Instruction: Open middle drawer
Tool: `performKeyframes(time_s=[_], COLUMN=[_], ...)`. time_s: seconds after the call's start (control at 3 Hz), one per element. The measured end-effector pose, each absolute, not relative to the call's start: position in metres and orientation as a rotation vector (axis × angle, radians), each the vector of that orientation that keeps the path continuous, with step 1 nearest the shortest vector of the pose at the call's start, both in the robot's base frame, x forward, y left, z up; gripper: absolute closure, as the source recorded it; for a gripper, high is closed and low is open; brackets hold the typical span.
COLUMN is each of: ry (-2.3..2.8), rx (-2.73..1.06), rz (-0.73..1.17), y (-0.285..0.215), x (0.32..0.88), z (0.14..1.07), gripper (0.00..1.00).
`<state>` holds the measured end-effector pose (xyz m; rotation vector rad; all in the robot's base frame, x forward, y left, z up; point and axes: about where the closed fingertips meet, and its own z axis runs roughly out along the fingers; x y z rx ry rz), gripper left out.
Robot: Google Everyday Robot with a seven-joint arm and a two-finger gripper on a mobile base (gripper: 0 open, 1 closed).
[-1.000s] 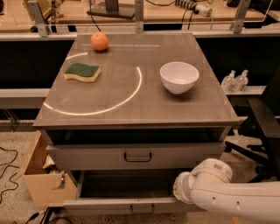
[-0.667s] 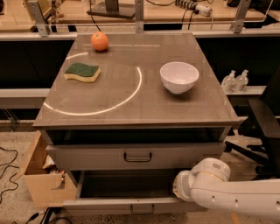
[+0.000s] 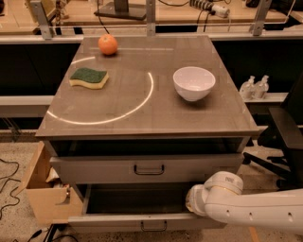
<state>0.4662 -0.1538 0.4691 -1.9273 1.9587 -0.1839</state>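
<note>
Single camera view. High vantage in front of grey metal drawer cabinet [image 3: 199, 118], lens tilted down and forward onto cabinet top and drawer fronts. Close range: cabinet top fills middle of frame, light wooden workbench [image 3: 189, 14] crosses top edge behind it. Bottom edge falls just below low front of pulled-out, wide, shallow grey middle drawer [image 3: 109, 221]. White robot arm [image 3: 255, 212] enters at lower right, nearest lens; gripper [image 3: 191, 201] at drawer's right end.
</note>
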Motion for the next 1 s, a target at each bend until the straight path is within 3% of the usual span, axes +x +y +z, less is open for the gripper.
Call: performKeyframes(time_s=[1.0], ry=[2.020], rx=[-2.044], rz=[-0.151], y=[-0.140], x=[0.446], z=[0.430], gripper=[1.00])
